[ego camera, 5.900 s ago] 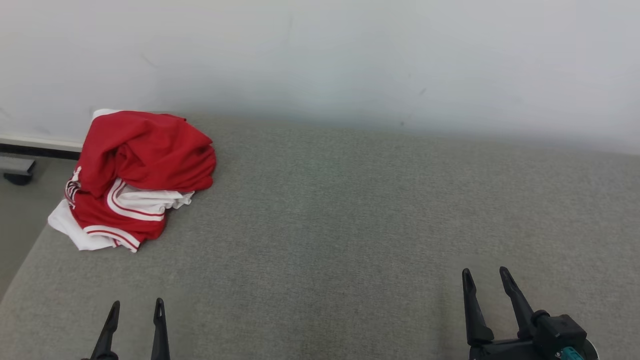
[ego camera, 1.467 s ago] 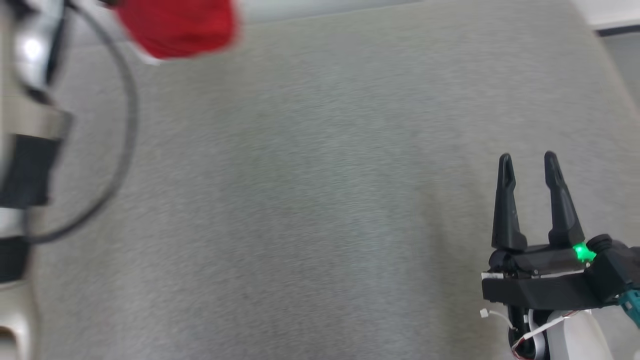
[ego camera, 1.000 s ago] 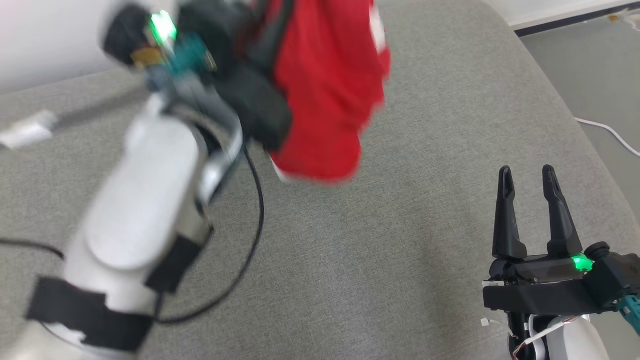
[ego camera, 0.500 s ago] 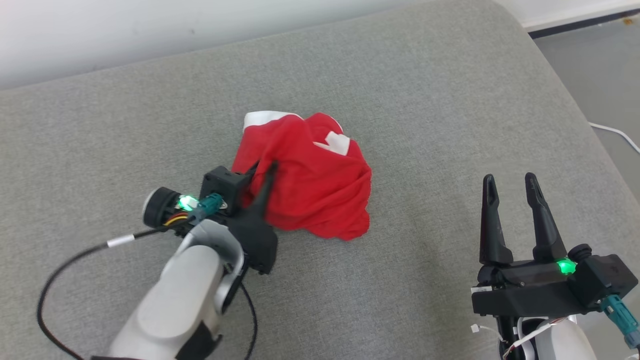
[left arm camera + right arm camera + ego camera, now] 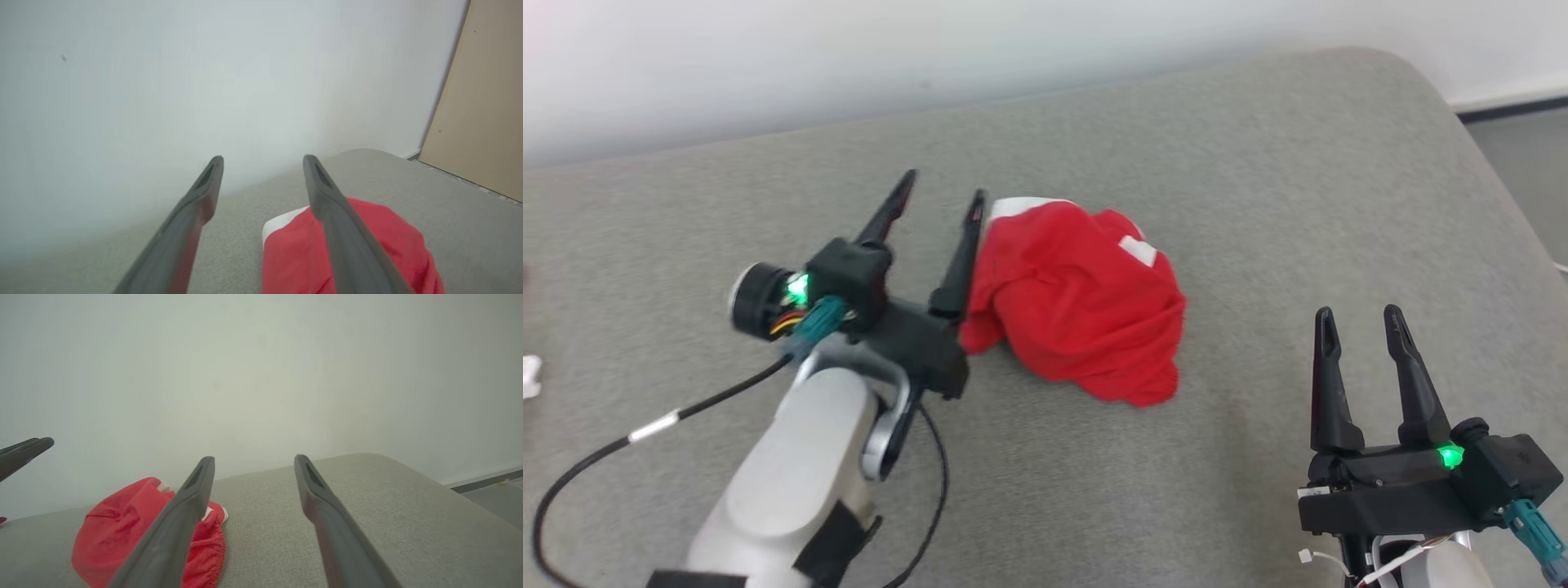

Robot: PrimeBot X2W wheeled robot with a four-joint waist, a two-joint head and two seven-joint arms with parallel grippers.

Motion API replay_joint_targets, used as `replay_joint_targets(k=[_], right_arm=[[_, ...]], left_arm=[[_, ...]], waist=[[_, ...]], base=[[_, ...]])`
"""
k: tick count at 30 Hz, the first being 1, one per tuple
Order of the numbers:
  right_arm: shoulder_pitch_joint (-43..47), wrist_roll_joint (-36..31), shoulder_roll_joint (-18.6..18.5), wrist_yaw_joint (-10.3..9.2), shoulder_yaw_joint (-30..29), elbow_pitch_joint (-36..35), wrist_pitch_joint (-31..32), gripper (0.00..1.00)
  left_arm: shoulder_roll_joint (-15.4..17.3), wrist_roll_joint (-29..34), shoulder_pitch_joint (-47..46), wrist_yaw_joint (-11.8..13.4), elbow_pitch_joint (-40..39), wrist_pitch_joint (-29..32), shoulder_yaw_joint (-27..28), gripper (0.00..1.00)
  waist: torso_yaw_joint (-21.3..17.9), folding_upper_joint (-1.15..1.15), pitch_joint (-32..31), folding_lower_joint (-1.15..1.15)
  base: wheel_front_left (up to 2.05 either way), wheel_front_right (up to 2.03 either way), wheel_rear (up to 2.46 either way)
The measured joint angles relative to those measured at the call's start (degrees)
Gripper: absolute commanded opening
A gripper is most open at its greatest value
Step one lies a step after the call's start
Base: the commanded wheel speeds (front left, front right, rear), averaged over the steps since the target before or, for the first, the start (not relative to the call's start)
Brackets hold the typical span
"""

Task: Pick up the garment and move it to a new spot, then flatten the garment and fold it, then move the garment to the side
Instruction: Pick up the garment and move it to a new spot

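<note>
Crumpled garment point(image 5: 1086, 302) — underside hidden

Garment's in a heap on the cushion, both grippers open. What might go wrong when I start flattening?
1. The left gripper is raised clear of the garment; lowering it carelessly may snag and drag the cloth.
2. The garment is crumpled, its corners hidden, so a pinch may catch several layers at once.

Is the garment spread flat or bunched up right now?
Bunched up. The red garment lies in a rumpled heap on the grey cushion, folds overlapping and white trim showing; the left gripper stands open beside it.
</note>
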Motion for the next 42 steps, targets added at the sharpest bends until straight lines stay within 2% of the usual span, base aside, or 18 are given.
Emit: replay_joint_targets(k=[8,13,20,25,30,34,42], right_arm=[[1.46,-0.86,0.01,0.00,-0.36,-0.03,0.00,1.00],[2.15,-0.99,0.02,0.00,0.11,0.02,0.00,1.00],[3.71,-1.27,0.01,0.00,-0.23,0.60,0.00,1.00],[4.63,-1.55,0.02,0.00,-0.16,1.08,0.00,1.00],[5.61,-2.41,0.02,0.00,-0.15,2.00,0.00,1.00],[6.67,-2.57,0.02,0.00,-0.32,2.94,0.01,1.00],[8.32,-3.70,0.02,0.00,-0.19,4.27,0.00,1.00]], left_arm=[[4.77,0.55,6.61,1.16,-5.16,-0.66,2.23,1.00],[8.25,1.52,12.40,2.07,-11.54,-0.80,4.70,1.00],[10.58,2.18,23.82,4.05,-19.98,-0.81,9.50,1.00],[10.21,2.64,31.01,4.79,-25.26,-0.80,14.69,1.00],[8.82,5.79,37.49,5.27,-28.03,-0.81,18.44,1.00],[6.70,7.69,42.29,4.39,-29.94,-0.81,21.43,1.00],[4.86,11.14,46.39,3.39,-28.00,-0.81,24.55,1.00]], waist=[[5.07,0.00,-2.23,0.00],[7.79,0.00,-3.89,0.00],[9.95,0.00,-6.52,0.00],[10.64,0.00,-8.23,0.00],[10.71,0.00,-9.51,0.00],[10.49,0.01,-10.45,0.00],[10.17,0.00,-11.16,0.00]], base=[[0.00,0.00,0.00],[0.00,0.00,0.00],[0.00,0.00,0.00],[0.00,0.00,0.00],[0.00,0.00,0.00],[0.00,0.00,0.00],[0.00,0.00,0.00]])
